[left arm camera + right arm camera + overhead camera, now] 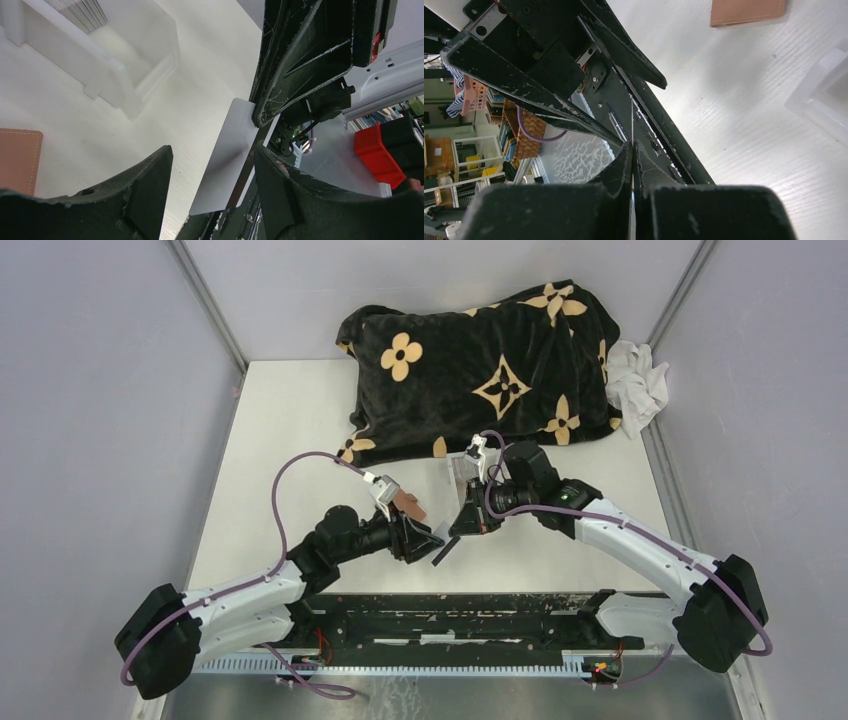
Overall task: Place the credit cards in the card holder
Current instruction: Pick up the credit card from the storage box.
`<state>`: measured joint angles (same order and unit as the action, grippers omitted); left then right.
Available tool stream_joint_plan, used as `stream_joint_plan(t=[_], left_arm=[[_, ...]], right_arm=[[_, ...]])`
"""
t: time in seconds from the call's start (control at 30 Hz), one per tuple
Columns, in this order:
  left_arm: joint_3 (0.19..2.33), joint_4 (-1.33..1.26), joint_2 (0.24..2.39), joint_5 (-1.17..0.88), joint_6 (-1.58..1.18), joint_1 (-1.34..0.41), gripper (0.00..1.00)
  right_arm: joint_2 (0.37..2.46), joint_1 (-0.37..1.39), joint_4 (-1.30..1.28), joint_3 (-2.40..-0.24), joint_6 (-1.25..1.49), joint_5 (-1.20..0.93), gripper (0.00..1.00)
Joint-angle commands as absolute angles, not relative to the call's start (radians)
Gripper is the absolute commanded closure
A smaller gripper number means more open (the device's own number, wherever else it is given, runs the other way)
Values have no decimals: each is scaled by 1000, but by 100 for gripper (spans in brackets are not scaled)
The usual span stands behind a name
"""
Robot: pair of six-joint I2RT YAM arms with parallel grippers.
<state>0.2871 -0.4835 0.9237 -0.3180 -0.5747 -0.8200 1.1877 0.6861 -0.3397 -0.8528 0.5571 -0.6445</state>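
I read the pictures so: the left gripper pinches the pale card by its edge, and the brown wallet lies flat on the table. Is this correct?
Not quite. It is the right gripper that pinches the pale card by its edge; the left gripper is open. The left wrist view shows this. The brown wallet does lie flat on the table.

Bright, even overhead light, soft shadows only; in my wrist views the table [210,50] glares near-white, and my left pincer [212,150] looms dark, slightly soft.
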Motion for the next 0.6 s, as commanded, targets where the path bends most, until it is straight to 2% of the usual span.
stream_joint_plan(t=[0.0,0.23,0.5,0.57], left_arm=[[288,-563,948,-377,-534,-821,34],[278,-573,944,-402,-543,-821,54],[271,-573,927,-406,-545,-820,94],[272,-574,933,-405,-545,-820,97]], right_arm=[[1206,692,-252,-864,570,-697,99],[1241,692,-263,-885,551,-711,99],[1271,688,-262,-910,548,-698,99],[1278,685,-261,-919,545,-698,99]])
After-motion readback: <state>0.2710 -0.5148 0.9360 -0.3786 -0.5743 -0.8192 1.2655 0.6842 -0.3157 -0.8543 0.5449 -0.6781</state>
